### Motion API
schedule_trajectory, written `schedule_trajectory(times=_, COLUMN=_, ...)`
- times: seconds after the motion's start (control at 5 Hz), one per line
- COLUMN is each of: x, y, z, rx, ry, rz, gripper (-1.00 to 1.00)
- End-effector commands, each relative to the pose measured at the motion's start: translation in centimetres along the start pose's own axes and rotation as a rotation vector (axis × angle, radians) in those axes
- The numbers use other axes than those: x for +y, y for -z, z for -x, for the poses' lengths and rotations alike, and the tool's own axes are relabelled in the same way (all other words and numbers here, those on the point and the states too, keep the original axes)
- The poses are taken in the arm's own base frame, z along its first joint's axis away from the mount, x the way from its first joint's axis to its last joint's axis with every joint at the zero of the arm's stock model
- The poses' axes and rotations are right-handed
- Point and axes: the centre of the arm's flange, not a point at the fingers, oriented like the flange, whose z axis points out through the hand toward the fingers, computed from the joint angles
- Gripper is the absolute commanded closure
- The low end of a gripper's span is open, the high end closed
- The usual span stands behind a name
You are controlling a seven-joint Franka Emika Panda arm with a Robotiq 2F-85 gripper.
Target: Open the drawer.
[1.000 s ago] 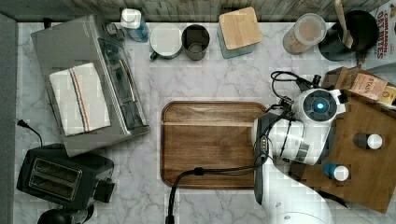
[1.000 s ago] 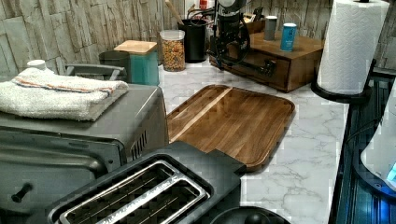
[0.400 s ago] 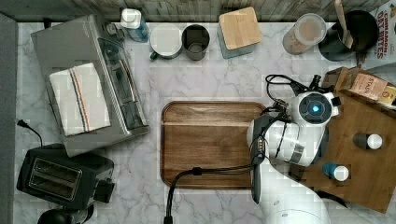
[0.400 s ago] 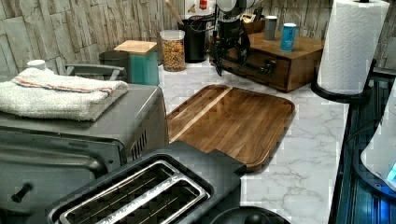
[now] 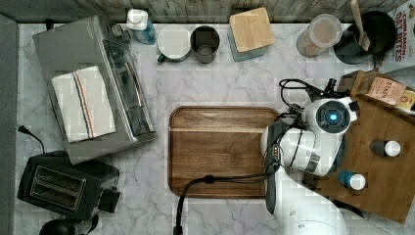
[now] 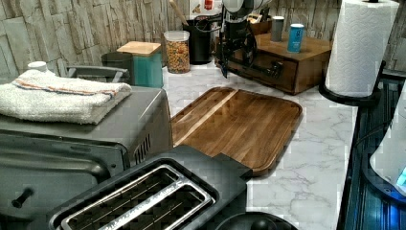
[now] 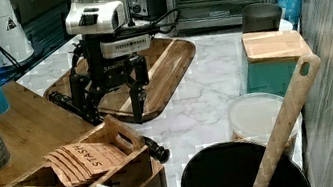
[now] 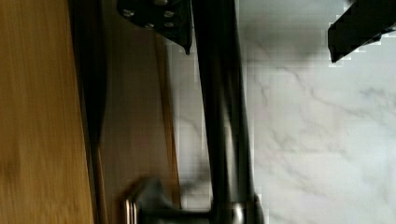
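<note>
Right view: two fingers (image 7: pixel 139 100) spread around the drawer's (image 7: pixel 23 127) one black bar handle (image 7: pixel 69 105).

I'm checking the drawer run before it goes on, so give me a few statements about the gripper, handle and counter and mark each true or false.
1. The gripper is open, its fingers either side of the black bar handle. True.
2. The drawer is pulled fully out. False: it looks shut or barely open.
3. The wooden tray holds a folded towel. False: the towel lies on the toaster oven.
4. Two bottles stand on the wooden box unit. True.
</note>
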Motion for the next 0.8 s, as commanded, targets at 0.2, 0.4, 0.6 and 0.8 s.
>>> schedule_trajectory(times=0.2, x=-0.9, y=0.9, z=-1.9, rx=-0.085, ry=0.053, rz=-0.137, gripper=-1.0)
schedule_trajectory(times=0.4, x=-4.1, y=1.9, z=-2.0, rx=-0.085, ry=0.03, rz=-0.183, gripper=-1.0)
schedule_trajectory(times=0.6, x=-8.9, y=2.8, z=-1.5, rx=-0.081, ry=0.014, rz=-0.208, gripper=-1.0)
schedule_trajectory(times=0.8, x=-13.7, y=3.7, z=-0.6, rx=-0.068, ry=0.06, rz=-0.221, gripper=-1.0)
